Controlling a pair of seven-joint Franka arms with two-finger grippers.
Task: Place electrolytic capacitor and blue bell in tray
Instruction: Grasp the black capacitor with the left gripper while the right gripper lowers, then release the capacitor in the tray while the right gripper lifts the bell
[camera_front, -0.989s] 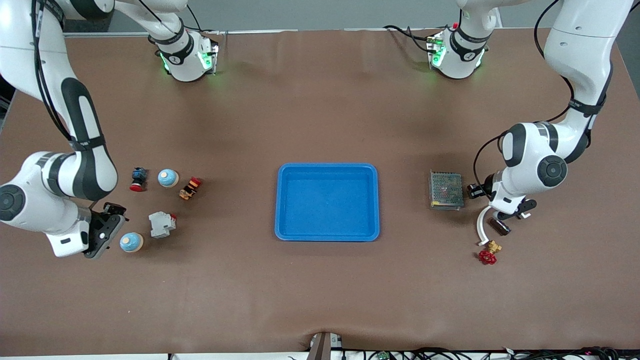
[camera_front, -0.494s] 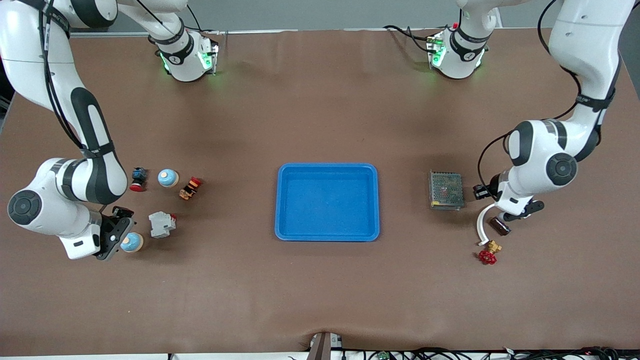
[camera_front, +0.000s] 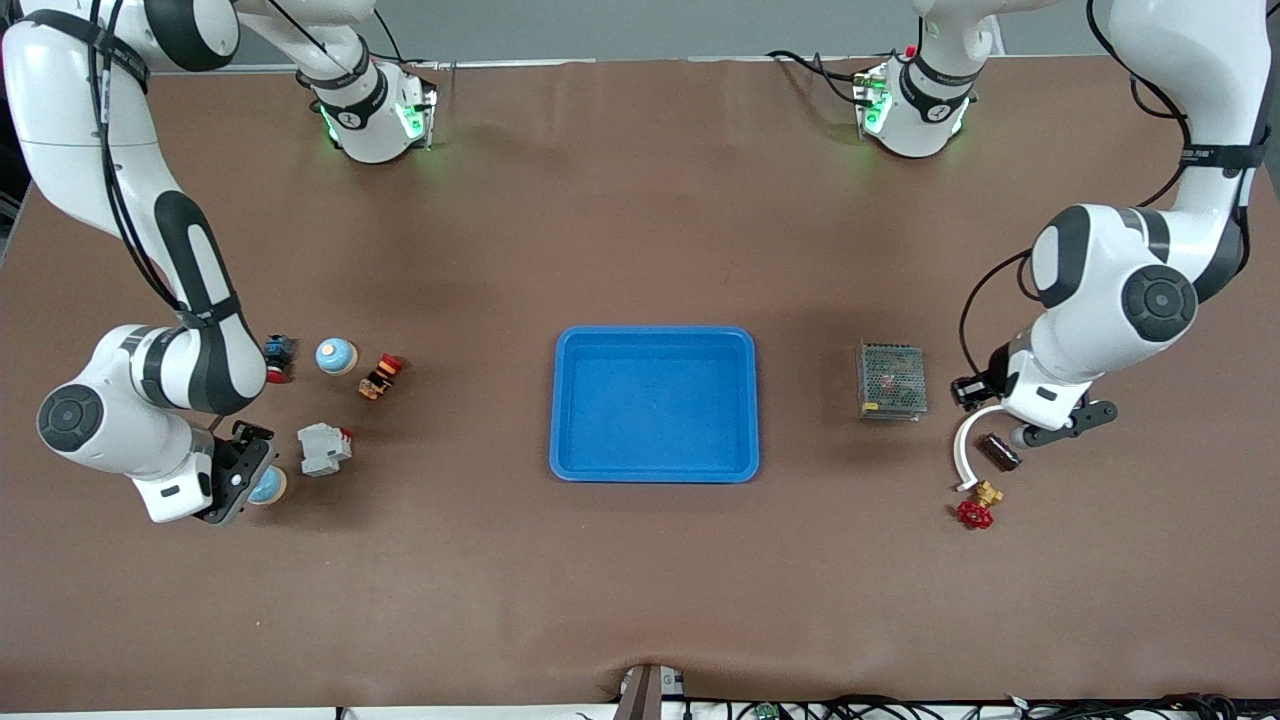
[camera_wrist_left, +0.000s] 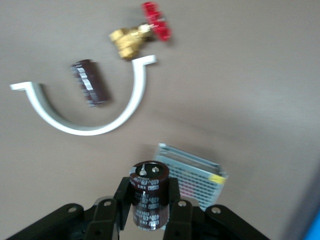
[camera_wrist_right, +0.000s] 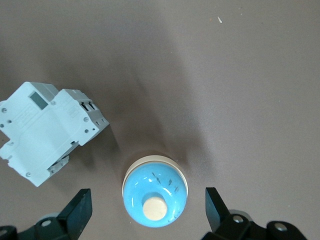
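The bright blue tray (camera_front: 654, 335) lies at the table's middle. My left gripper (camera_front: 968, 388) is shut on a dark brown electrolytic capacitor (camera_wrist_left: 150, 200), held above the table beside the grey mesh box; the left wrist view shows the gripper (camera_wrist_left: 149, 189) clamped on the capacitor's sides. A second dark cylinder (camera_front: 998, 451) lies on the table inside a white curved piece. My right gripper (camera_front: 245, 480) is open, low over a blue bell (camera_front: 268, 486). In the right wrist view the gripper (camera_wrist_right: 148, 205) has one finger on each side of the bell (camera_wrist_right: 155, 192), not touching it. Another blue bell (camera_front: 336, 356) stands farther from the camera.
A grey mesh box (camera_front: 891, 380), a white curved piece (camera_front: 960, 450) and a brass valve with a red handle (camera_front: 977, 505) lie at the left arm's end. A white circuit breaker (camera_front: 324, 448), a red push button (camera_front: 275, 362) and an orange part (camera_front: 380, 376) lie near the bells.
My right gripper has moved over the nearer blue bell and now straddles it. My left arm has risen and shifted a little toward its own end of the table.
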